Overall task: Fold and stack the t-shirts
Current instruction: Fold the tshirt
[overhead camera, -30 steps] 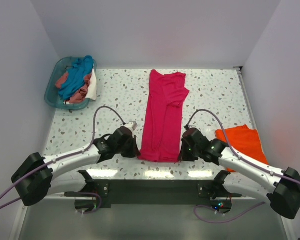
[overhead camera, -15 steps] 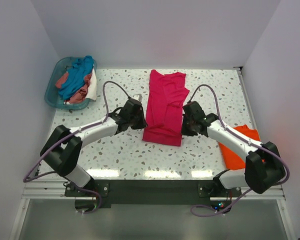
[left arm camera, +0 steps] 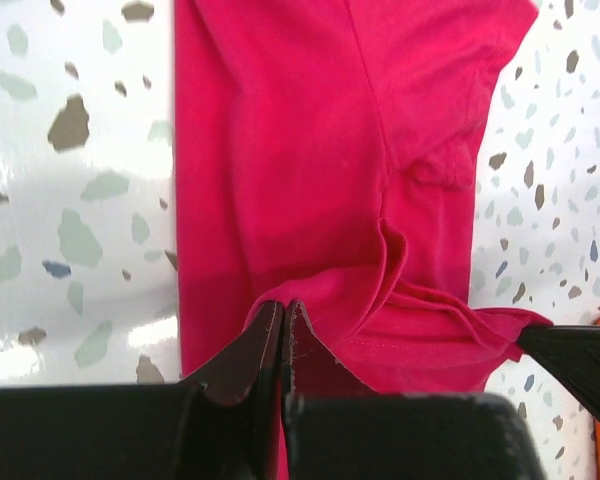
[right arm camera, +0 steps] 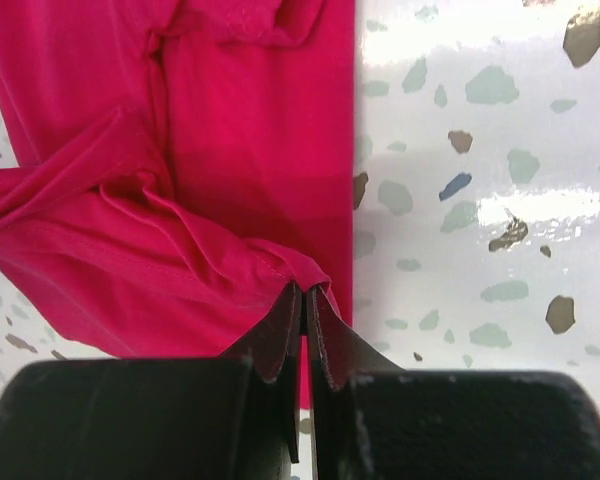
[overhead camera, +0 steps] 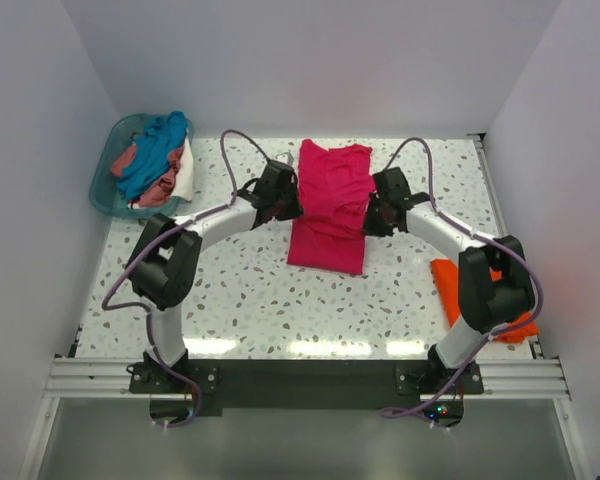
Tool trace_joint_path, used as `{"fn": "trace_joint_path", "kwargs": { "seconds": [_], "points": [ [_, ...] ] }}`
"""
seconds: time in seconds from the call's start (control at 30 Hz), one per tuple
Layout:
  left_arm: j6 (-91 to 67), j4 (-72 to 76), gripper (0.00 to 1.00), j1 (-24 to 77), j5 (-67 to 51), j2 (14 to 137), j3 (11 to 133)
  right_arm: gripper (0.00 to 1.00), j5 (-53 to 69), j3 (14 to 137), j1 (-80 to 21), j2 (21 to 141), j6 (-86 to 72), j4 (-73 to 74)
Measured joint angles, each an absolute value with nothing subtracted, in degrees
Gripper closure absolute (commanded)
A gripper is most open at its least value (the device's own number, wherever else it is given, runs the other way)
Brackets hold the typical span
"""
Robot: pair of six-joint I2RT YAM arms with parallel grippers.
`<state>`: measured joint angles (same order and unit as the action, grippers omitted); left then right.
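The magenta-pink t-shirt lies as a long strip on the table's middle, its near hem doubled back over itself. My left gripper is shut on the hem's left corner. My right gripper is shut on the hem's right corner. Both hold the hem a little above the lower layer, about halfway up the strip. An orange t-shirt lies folded at the table's right edge. Teal, salmon and white t-shirts are heaped in the basin.
The translucent teal plastic basin stands at the table's back left corner. Both arms reach far out over the speckled table, their cables arching above them. White walls close in the left, back and right sides.
Both grippers have carried the near hem of the magenta-pink t-shirt away from the table's front edge toward the collar, doubling the strip over itself. The arms are now stretched out farther.
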<state>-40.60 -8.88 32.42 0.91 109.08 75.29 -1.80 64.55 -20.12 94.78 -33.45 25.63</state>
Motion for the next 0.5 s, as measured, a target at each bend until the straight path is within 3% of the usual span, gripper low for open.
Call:
{"fn": "trace_joint_path", "kwargs": {
  "seconds": [0.23, 0.33, 0.37, 0.47, 0.5],
  "points": [
    [-39.16, -9.21, 1.0, 30.39, -0.03, 113.56, 81.91, 0.96, -0.12, 68.27, -17.67, 99.44, -33.28, 24.71],
    [-38.39, -9.23, 0.72, 29.06, -1.78, 116.25, 84.31, 0.77, 1.23, 71.5, -16.38, 102.54, -33.32, 24.56],
    [-37.85, -9.26, 0.53, 28.45, -2.39, 117.45, 85.27, 0.67, 1.54, 72.77, -15.92, 103.94, -33.26, 24.36],
    [-36.88, -8.4, 0.33, 26.55, -4.62, 120.29, 86.91, 0.56, 3.14, 76.51, -14.31, 107.85, -32.86, 24.36],
    [-36.45, -8.47, 0.31, 25.8, -5.17, 120.68, 86.89, 0.52, 3.64, 77.67, -13.8, 108.95, -32.62, 24.4]
  ]
}}
